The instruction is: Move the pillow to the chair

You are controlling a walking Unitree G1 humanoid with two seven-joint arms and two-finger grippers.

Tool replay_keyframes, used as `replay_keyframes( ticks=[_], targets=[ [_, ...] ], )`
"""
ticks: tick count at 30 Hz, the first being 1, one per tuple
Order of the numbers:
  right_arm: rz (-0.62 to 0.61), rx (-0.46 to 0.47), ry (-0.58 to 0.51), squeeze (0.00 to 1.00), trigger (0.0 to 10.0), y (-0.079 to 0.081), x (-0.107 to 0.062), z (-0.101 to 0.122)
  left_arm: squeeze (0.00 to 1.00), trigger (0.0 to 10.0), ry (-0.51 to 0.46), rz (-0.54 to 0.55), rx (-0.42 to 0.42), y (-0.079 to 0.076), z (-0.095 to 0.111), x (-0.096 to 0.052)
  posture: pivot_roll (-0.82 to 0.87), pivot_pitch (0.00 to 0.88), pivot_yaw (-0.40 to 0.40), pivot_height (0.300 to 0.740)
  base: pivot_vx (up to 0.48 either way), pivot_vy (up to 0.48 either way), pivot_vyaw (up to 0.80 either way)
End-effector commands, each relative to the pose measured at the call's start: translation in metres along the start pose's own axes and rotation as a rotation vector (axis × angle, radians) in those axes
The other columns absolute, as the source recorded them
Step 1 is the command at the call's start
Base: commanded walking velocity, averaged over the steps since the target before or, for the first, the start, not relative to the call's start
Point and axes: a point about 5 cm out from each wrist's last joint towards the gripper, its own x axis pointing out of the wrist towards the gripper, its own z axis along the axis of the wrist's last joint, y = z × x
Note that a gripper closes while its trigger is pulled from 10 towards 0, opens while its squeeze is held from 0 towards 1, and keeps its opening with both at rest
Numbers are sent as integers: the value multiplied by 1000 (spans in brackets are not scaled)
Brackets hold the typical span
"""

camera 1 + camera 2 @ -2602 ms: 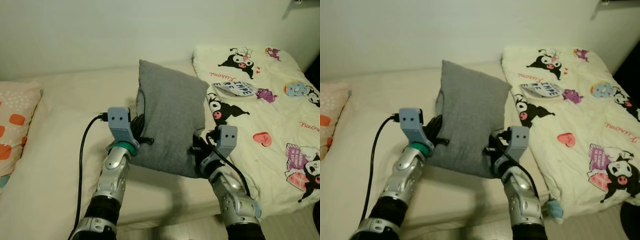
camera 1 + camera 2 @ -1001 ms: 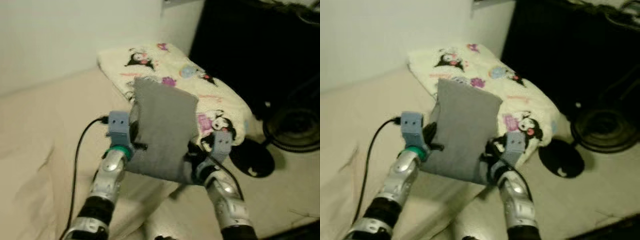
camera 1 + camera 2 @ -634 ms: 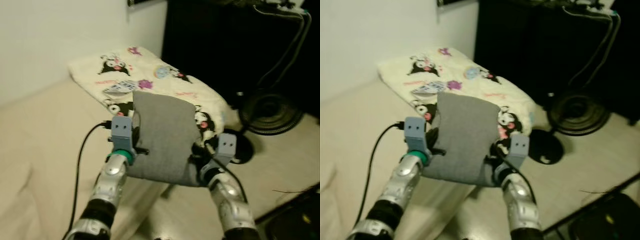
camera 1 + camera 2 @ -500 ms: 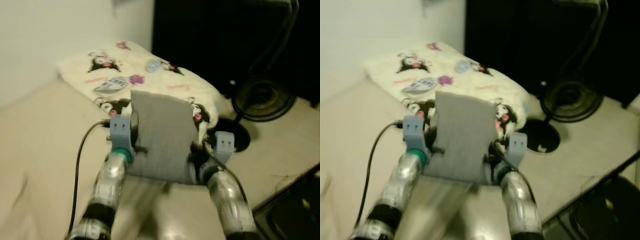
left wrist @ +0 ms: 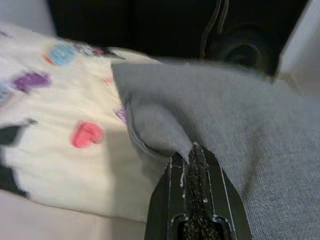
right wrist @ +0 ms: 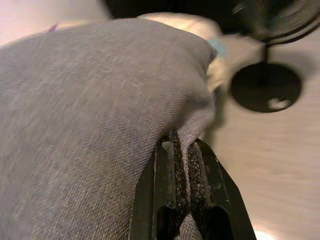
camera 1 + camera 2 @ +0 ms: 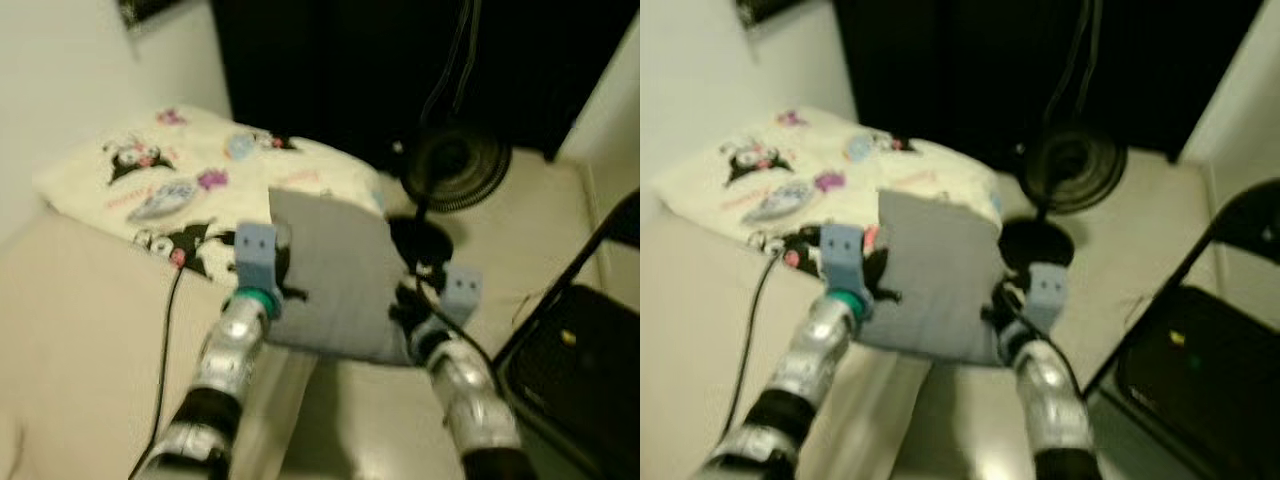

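The grey pillow (image 7: 335, 275) hangs off the bed, pinched at its two sides by the left gripper (image 5: 192, 155) and right gripper (image 6: 181, 145), each clamped on its fabric; the black chair (image 7: 1200, 350) waits beyond the right gripper, so carrying and setting down remain

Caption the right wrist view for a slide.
Right hand shut on the grey pillow's edge, floor fan beyond.

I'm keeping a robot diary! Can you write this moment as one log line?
step: carrying | object: grey pillow | left hand: shut on pillow | right hand: shut on pillow | ahead: fan, black chair
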Motion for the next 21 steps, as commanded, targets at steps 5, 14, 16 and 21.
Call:
replay_keyframes(
  ticks=[5,14,16,21],
  targets=[
    [4,-6,-21,0,10000,5,2,2,0,10000,10,17,-21,3,-8,-2,-31,0,119,740,0,0,-800],
    [20,-10,-33,0,10000,9,3,4,0,10000,-36,-77,0,-17,-1,-2,-37,0,122,740,0,0,-800],
    [18,-9,-35,0,10000,9,2,4,0,10000,-39,-79,-1,-17,-3,-3,-46,0,126,740,0,0,-800],
    [25,-18,-36,0,10000,9,-1,5,0,10000,-49,-75,-4,-16,-4,-5,-48,0,113,740,0,0,-800]
  ],
)
